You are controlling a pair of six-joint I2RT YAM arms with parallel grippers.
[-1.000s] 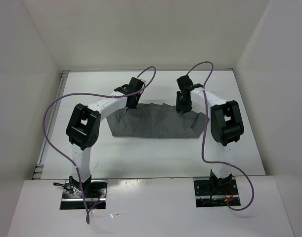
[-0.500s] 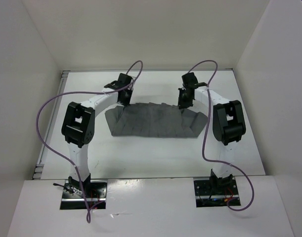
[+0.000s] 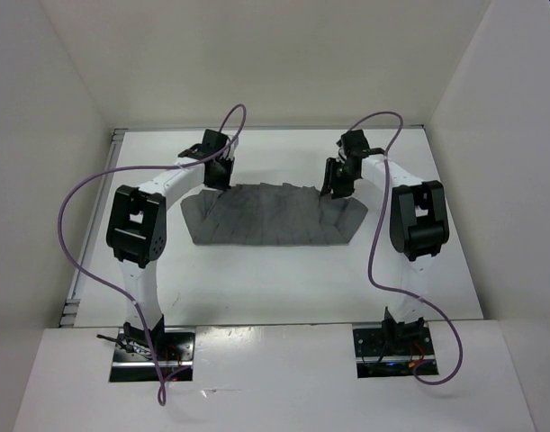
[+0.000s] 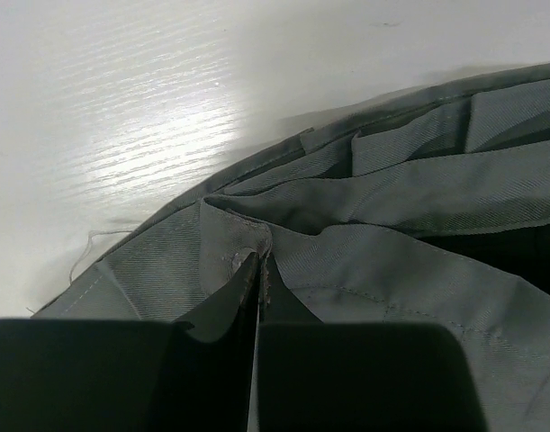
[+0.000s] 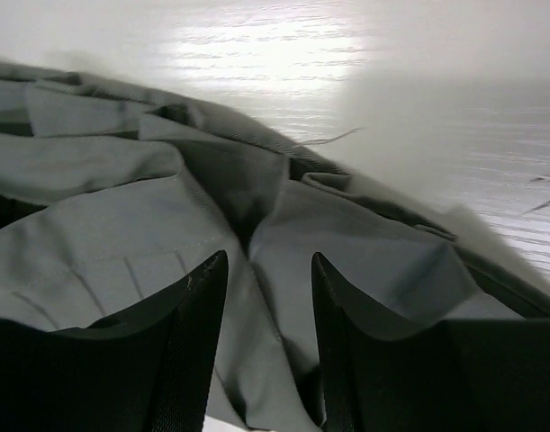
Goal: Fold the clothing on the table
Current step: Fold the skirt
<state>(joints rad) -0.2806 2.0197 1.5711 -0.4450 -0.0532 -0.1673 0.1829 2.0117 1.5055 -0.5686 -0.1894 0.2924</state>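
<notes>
Grey pleated skirt [image 3: 270, 216] lies spread mid-way across the white table [image 3: 256, 279]. At its 10 o'clock corner the left gripper [image 4: 259, 261] is clenched on a fabric fold. At 2 o'clock the right gripper [image 5: 270, 261] is released, fingers apart over the cloth. Purple cables [image 3: 76, 225] loop beside the white walls [image 3: 40, 135].

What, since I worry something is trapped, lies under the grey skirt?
White table shows around the grey skirt. Directly beneath, nothing can be seen: the fabric covers that patch in every view.
</notes>
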